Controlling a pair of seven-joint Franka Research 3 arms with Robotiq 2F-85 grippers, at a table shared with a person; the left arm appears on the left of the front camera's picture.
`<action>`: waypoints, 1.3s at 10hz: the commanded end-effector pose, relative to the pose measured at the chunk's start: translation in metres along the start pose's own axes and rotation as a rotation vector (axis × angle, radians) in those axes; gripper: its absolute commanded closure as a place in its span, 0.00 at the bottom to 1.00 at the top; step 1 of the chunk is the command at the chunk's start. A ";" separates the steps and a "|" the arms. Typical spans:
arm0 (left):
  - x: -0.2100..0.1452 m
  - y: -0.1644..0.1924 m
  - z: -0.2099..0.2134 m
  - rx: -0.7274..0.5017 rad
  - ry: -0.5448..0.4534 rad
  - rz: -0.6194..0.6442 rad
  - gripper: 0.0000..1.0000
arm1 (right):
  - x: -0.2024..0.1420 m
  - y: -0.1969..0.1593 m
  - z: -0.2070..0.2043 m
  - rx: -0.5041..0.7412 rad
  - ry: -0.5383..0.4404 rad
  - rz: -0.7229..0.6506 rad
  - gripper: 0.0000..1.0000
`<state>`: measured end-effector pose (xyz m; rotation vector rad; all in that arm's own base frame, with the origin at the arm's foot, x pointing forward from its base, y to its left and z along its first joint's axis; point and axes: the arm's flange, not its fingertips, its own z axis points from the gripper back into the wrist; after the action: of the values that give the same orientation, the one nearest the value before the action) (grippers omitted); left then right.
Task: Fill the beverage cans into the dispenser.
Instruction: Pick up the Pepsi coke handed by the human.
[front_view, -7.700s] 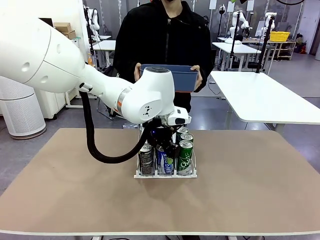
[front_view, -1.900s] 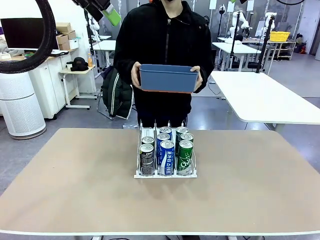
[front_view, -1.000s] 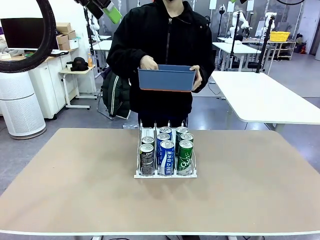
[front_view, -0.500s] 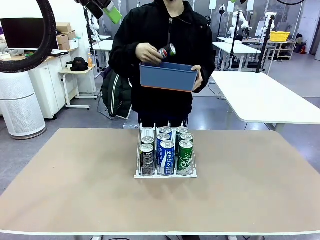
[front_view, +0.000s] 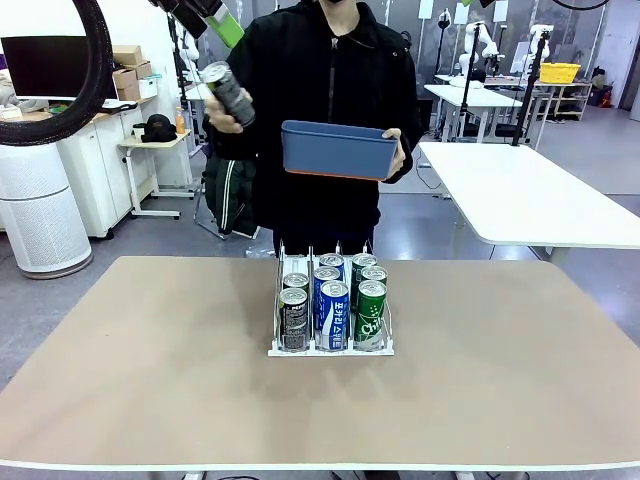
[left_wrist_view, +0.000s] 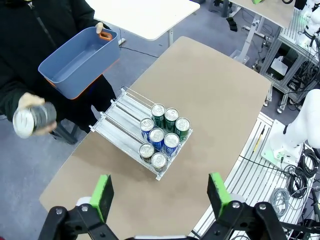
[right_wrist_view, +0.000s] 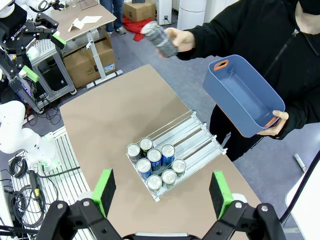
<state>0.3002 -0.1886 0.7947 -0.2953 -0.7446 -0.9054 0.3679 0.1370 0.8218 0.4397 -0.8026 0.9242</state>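
Note:
The dispenser (front_view: 330, 351) stands mid-table with several beverage cans (front_view: 332, 312) in its three lanes: black on the left, blue in the middle, green on the right. Across the table a person holds a blue bin (front_view: 335, 150) in one hand and a dark can (front_view: 228, 95) raised in the other. High above the table, my left gripper (left_wrist_view: 161, 195) is open and looks down on the dispenser (left_wrist_view: 120, 117) and the raised can (left_wrist_view: 32, 117). My right gripper (right_wrist_view: 162, 191) is likewise open high above the dispenser (right_wrist_view: 192, 135), cans (right_wrist_view: 152, 162) and the held can (right_wrist_view: 160, 40).
The tan table (front_view: 130, 380) has bare room in front and to both sides of the rack. The rear halves of the lanes, toward the person, hold no cans. A black cable loop (front_view: 85, 90) hangs at the upper left. White tables and shelves stand behind the person.
The person's hand has taken a dark can out of the blue bin and lifted it up and to the picture's left. The rack and my right gripper have stayed put; my left gripper has moved up.

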 end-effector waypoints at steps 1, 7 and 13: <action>0.000 0.001 0.001 0.001 -0.002 0.003 0.00 | -0.002 0.001 -0.001 0.001 0.002 0.000 0.00; 0.000 0.001 0.001 0.001 -0.002 0.003 0.00 | -0.002 0.001 -0.001 0.001 0.002 0.000 0.00; 0.000 0.001 0.001 0.001 -0.002 0.003 0.00 | -0.002 0.001 -0.001 0.001 0.002 0.000 0.00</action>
<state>0.3002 -0.1886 0.7947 -0.2952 -0.7446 -0.9054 0.3679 0.1370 0.8218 0.4397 -0.8026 0.9242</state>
